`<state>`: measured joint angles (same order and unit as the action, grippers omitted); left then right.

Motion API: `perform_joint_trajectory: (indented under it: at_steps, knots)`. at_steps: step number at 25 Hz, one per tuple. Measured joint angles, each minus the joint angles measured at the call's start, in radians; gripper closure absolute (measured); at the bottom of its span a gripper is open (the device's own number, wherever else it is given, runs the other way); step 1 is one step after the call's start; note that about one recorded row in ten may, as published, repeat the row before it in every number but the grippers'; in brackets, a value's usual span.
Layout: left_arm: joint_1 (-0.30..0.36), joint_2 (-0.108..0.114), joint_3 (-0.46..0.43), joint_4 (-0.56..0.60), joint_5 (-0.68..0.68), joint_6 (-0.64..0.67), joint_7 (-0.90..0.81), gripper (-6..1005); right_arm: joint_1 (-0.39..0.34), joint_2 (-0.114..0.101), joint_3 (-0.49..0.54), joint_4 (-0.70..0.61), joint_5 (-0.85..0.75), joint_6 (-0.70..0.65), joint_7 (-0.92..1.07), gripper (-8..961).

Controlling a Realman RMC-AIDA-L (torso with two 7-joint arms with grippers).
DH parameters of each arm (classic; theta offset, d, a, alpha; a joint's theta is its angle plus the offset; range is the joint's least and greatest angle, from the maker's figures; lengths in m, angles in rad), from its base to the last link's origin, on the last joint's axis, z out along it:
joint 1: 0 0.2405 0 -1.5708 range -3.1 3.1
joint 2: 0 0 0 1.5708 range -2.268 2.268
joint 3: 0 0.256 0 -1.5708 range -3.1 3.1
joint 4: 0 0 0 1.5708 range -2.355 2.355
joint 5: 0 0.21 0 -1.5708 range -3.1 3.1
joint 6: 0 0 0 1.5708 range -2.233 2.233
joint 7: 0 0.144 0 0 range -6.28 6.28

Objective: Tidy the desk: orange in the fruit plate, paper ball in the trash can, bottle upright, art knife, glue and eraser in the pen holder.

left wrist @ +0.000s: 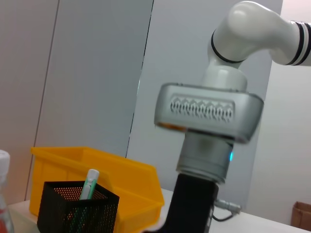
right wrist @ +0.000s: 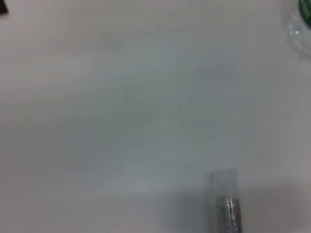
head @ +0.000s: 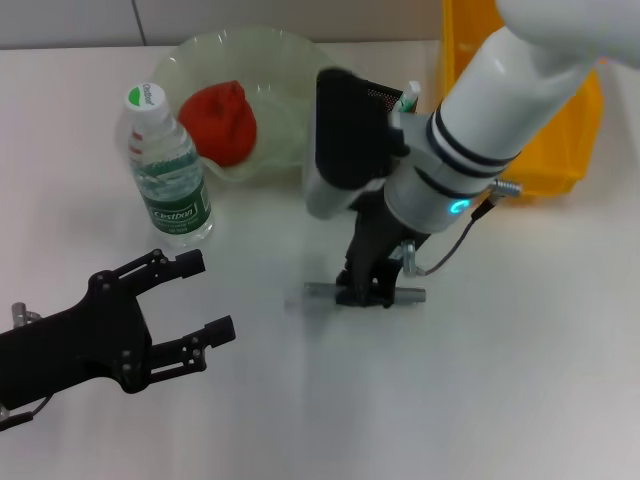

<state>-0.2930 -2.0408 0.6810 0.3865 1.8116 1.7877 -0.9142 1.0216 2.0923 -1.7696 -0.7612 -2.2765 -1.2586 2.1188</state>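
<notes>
- Gripping the knife [head: 318, 292] on the table [head: 520, 380], our right gripper [head: 365, 290] has its black fingers down on the middle of the grey bar; we cannot make out from the head view how tightly they close, and only the two ends of the bar show.
- We see the knife lying flat, long axis running left to right across our front, one grey end sticking out on each side of the fingers.
- In the right wrist view we see only one silvery end of the knife [right wrist: 226, 201] over bare table.
- We hold our right arm [head: 500, 110] slanting down from the upper right, wrist bent so the fingers point steeply at the table; a blue-green light glows on the wrist ring.
- Just behind that wrist we see the holder [head: 345, 130], mostly covered by the arm, with a white-and-green stick [head: 409, 98] poking out of it; the left wrist view shows the same stick [left wrist: 89, 183] standing in the mesh holder [left wrist: 77, 211].
- We find the can [head: 560, 140] behind the arm, at the far right.
- We see the orange [head: 220, 120] sitting in the plate [head: 290, 70], and the bottle [head: 165, 170] upright just in front-left of the plate.
- Our left gripper [head: 195, 300] hovers low at the near left, well apart from the knife, fingers spread wide and holding nothing.
</notes>
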Motion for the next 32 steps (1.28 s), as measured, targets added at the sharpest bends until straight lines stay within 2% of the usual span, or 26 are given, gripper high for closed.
perform_joint_trajectory:
  at_steps: [1,2,7,8,10,11,12,18,20,26,32]
  knots:
    - [0.000,0.001,0.000,0.000,0.000,0.001,0.000,159,-0.019,-0.002,0.061,-0.017,0.000,-0.011,-0.026,806]
    - [0.000,0.001,0.000,0.000,0.000,0.001,0.000,159,-0.019,-0.002,0.061,-0.017,0.000,-0.011,-0.026,806]
    - [0.001,0.003,-0.001,0.000,0.000,0.001,-0.001,159,-0.088,-0.006,0.241,-0.062,0.031,-0.058,-0.125,808]
    - [0.001,0.004,-0.001,0.000,0.000,0.002,-0.001,159,-0.130,-0.009,0.290,-0.082,0.080,-0.066,-0.177,808]
    - [0.001,0.005,-0.003,0.000,-0.001,0.002,-0.002,159,-0.149,-0.010,0.307,-0.092,0.101,-0.067,-0.200,810]
    - [0.000,0.005,-0.003,0.000,-0.001,0.002,-0.002,159,-0.196,-0.011,0.338,-0.112,0.151,-0.067,-0.261,812]
    - [0.000,0.005,-0.003,0.000,-0.001,0.002,-0.002,159,-0.196,-0.011,0.338,-0.112,0.151,-0.067,-0.261,813]
    - [-0.005,0.005,-0.003,0.000,-0.002,0.003,-0.004,159,-0.346,-0.011,0.408,-0.110,0.397,-0.069,-0.507,814]
    - [-0.007,0.005,-0.003,0.000,-0.002,0.003,-0.004,159,-0.363,-0.011,0.419,-0.097,0.439,-0.070,-0.548,815]
    - [-0.008,0.005,-0.003,0.001,-0.002,0.002,-0.004,159,-0.449,-0.011,0.454,0.024,0.711,-0.083,-0.813,815]
    - [-0.008,0.004,-0.003,0.002,-0.002,0.004,0.000,159,-0.475,-0.011,0.456,0.187,0.958,-0.106,-1.055,816]
